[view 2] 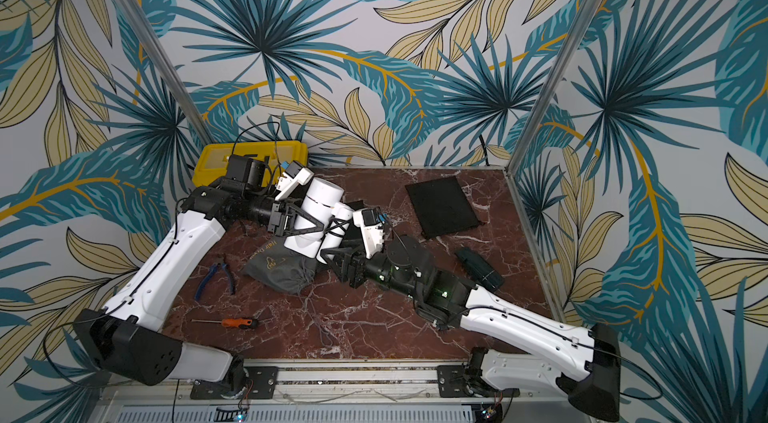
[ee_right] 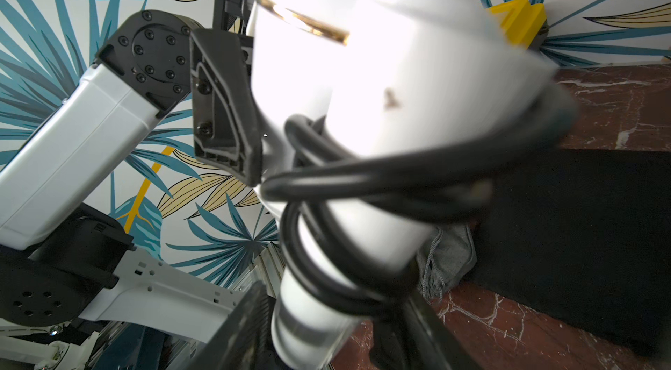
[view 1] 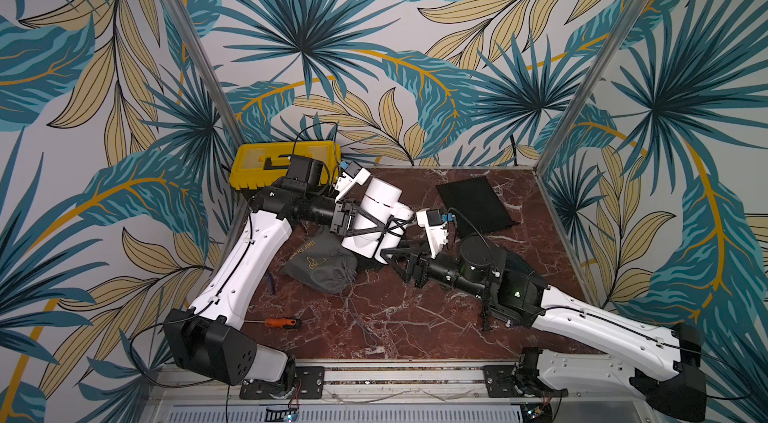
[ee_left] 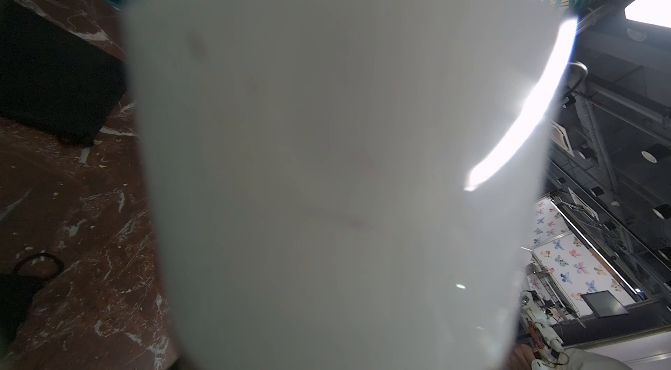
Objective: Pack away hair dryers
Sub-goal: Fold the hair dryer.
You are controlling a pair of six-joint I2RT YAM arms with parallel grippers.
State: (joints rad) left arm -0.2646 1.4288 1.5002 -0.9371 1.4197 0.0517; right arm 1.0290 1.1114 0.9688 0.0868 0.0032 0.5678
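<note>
My left gripper [view 1: 386, 225] is clamped across the fat barrel of the white hair dryer [view 1: 380, 196], one black finger lying over the front of it, the opposite one hidden behind. It holds the dryer tilted and clear of the surface [view 1: 395, 317], a little left of centre in both top views. In the left wrist view that barrel [ee_left: 326, 168] fills almost the whole frame as a pale blur. My right gripper [view 1: 388, 252] reaches in from the lower right, and the dryer's handle sits between its jaws. The right wrist view shows the black cord [ee_right: 363, 175] looped around that handle and a finger on either side of its lower end. I cannot tell whether they press on it or stand just off it. To the lower left of the dryer in the top views lies the grey pouch [view 1: 324, 271], bunched up on the surface. The black pouch [view 1: 476, 203] lies flat to the upper right of centre. A dark teal hair dryer [view 2: 478, 267] rests on the surface right of centre, just beyond my right arm. The yellow toolbox [view 1: 257, 163] stands at the back left corner, the orange-handled screwdriver [view 1: 282, 322] lies at the lower left, and the blue-handled pliers [view 2: 216, 277] lie beside my left arm.
</note>
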